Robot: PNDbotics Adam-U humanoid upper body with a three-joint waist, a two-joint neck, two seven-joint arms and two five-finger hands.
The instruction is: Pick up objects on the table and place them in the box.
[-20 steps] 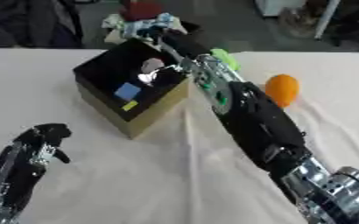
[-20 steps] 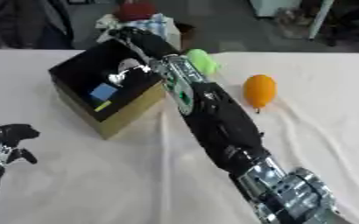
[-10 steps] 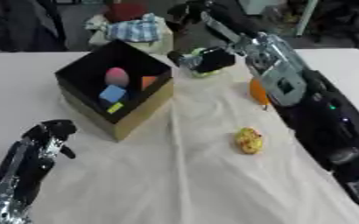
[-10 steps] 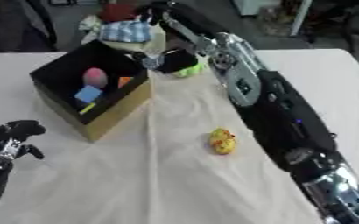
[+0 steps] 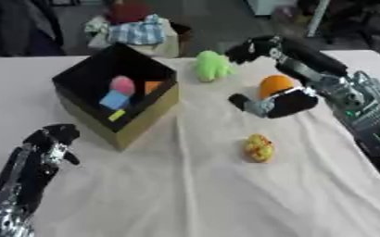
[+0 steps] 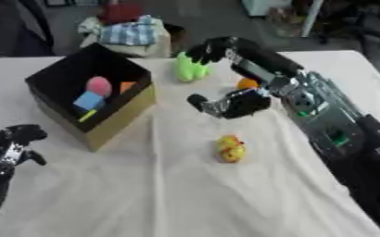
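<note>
A black-and-tan box (image 5: 136, 118) stands at the left, holding a pink, a blue, an orange and a small yellow piece. A green plush (image 5: 212, 65) lies beyond its right corner. To the right sits an orange ball (image 5: 274, 84), and a yellow toy (image 5: 259, 148) lies nearer on the white cloth. My right hand (image 5: 303, 62) hangs open over the ball, fingers stretched toward the plush and thumb below the ball, holding nothing. At the lower left my left hand (image 5: 49, 141) rests idle with relaxed fingers.
A white cloth (image 5: 193, 194) covers the table. Beyond the far edge are a heap of checked fabric (image 5: 141, 31) and a red thing (image 5: 127, 11). Bare cloth stretches across the near half of the table.
My right hand has pulled back from over the box to the right and now hangs over the orange ball. The arm has moved aside, bringing the yellow toy into view. The left hand is still.
</note>
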